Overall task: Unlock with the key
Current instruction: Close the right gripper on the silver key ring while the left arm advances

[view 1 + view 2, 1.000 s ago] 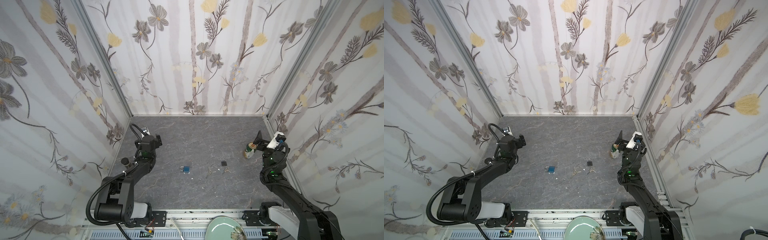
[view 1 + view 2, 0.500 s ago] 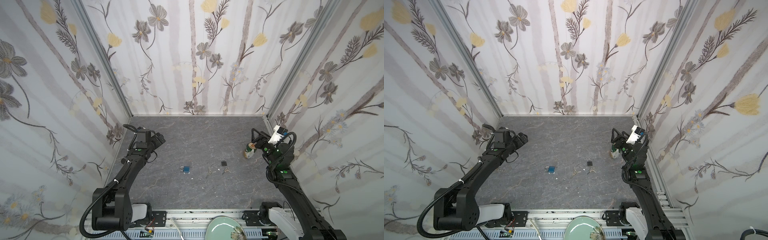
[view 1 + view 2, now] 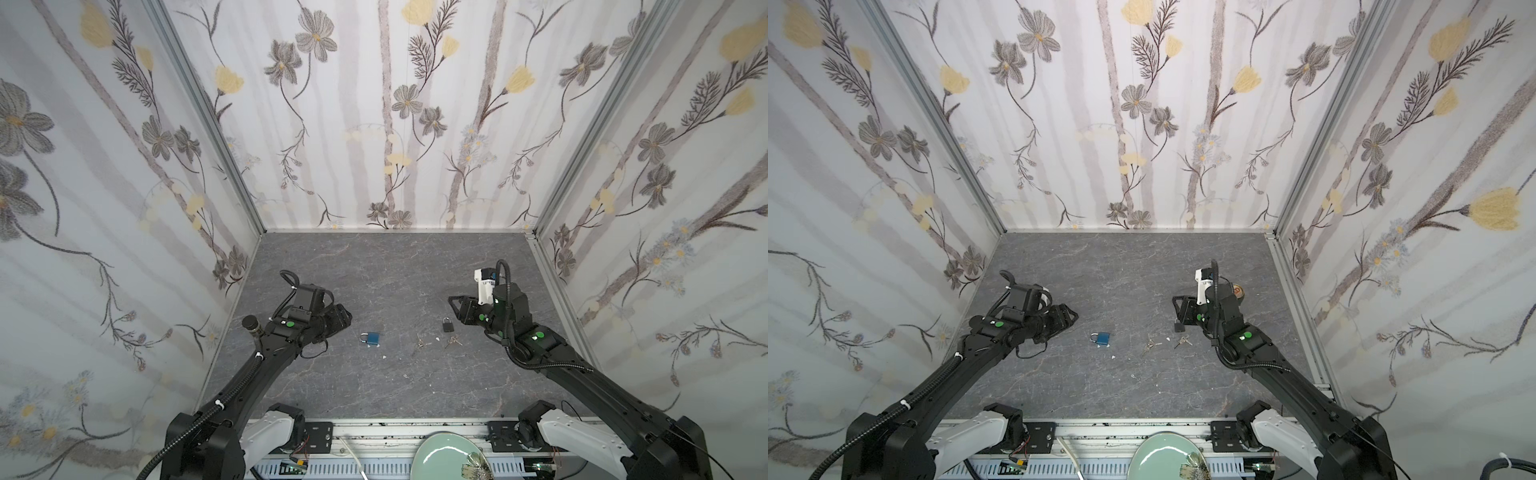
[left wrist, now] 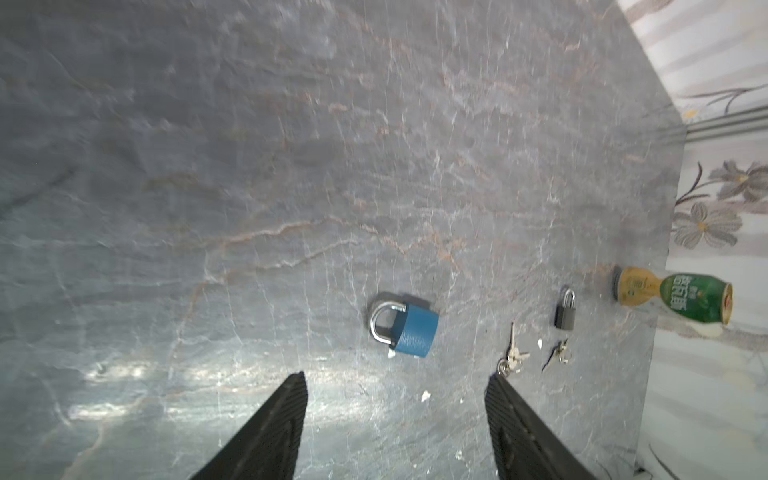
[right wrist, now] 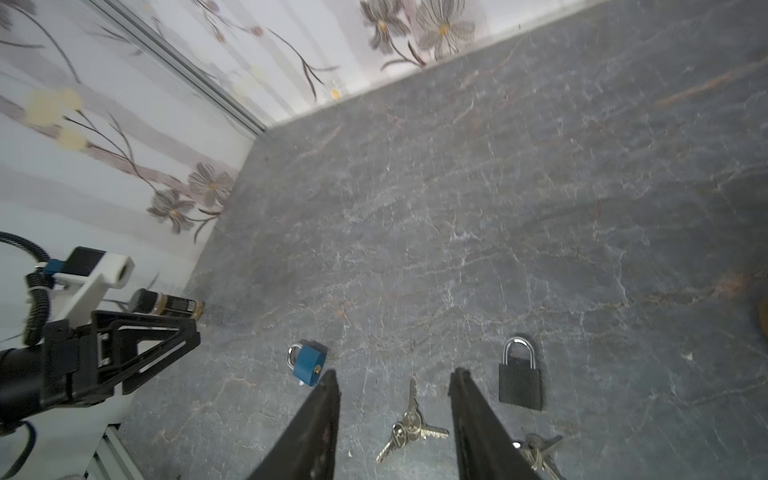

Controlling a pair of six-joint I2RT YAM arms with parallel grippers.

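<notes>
Approach, we judge: nothing is gripped yet. Our left hand (image 4: 395,380) hangs open just beside the blue padlock (image 4: 405,330); our right hand (image 5: 395,374), spread and empty, hovers near the black padlock. Next we must lower and pinch one key.

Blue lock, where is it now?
In both top views the blue lock lies just left of middle, between the left gripper and the nearer keys, touching neither.
</notes>
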